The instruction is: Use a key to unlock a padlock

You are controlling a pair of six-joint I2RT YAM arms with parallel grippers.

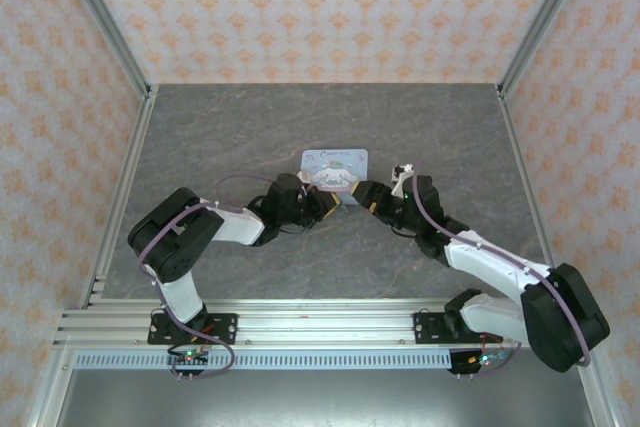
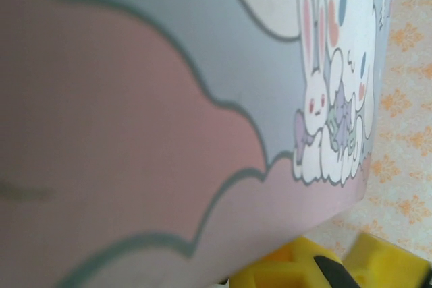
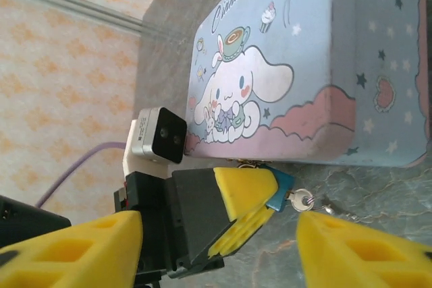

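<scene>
1. The padlock is a tiny teal-blue block. Only one corner shows, held at the tips of the left gripper, just beside the pink lower edge of the cartoon box.
2. The key is small and silvery with a round head. It lies level, touching the padlock's free end, with a thin ring trailing from its head.

Box behind padlock — far table open.
</scene>
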